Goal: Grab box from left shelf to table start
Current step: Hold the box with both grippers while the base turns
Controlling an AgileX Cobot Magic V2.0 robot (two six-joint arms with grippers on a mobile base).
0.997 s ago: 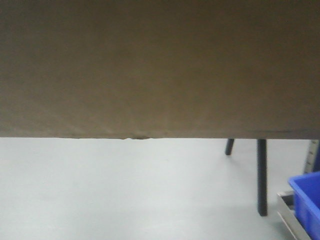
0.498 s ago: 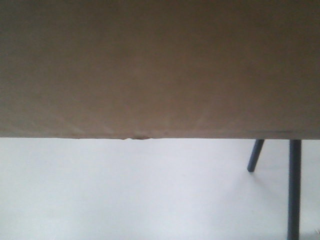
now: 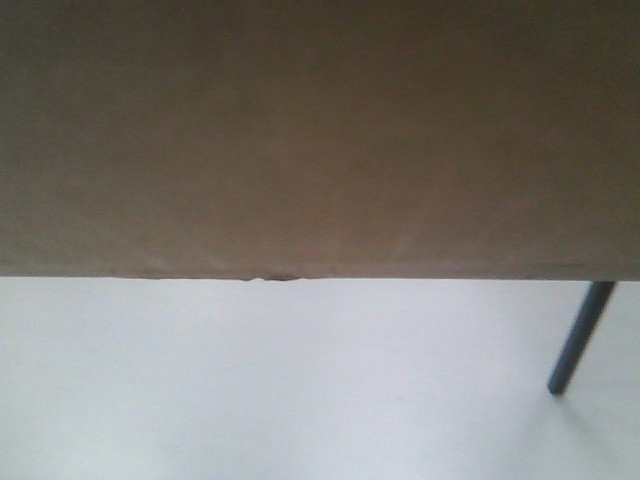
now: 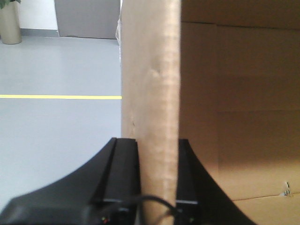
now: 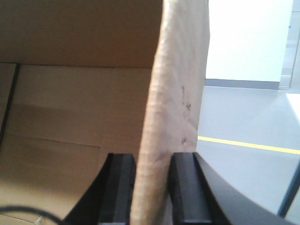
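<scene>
Big brown box (image 3: 320,140) hogs the top half of the front view, hanging above the pale floor (image 3: 250,390); left gripper (image 4: 154,150) pinches one upright wall, right gripper (image 5: 152,161) pinches another; thin dark leg (image 3: 580,335) at far right

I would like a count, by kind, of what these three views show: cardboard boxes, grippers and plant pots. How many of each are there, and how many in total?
cardboard box: 1
grippers: 2, the left gripper and the right gripper, each shut on a wall of the cardboard box
plant pot: 1
total: 4
</scene>
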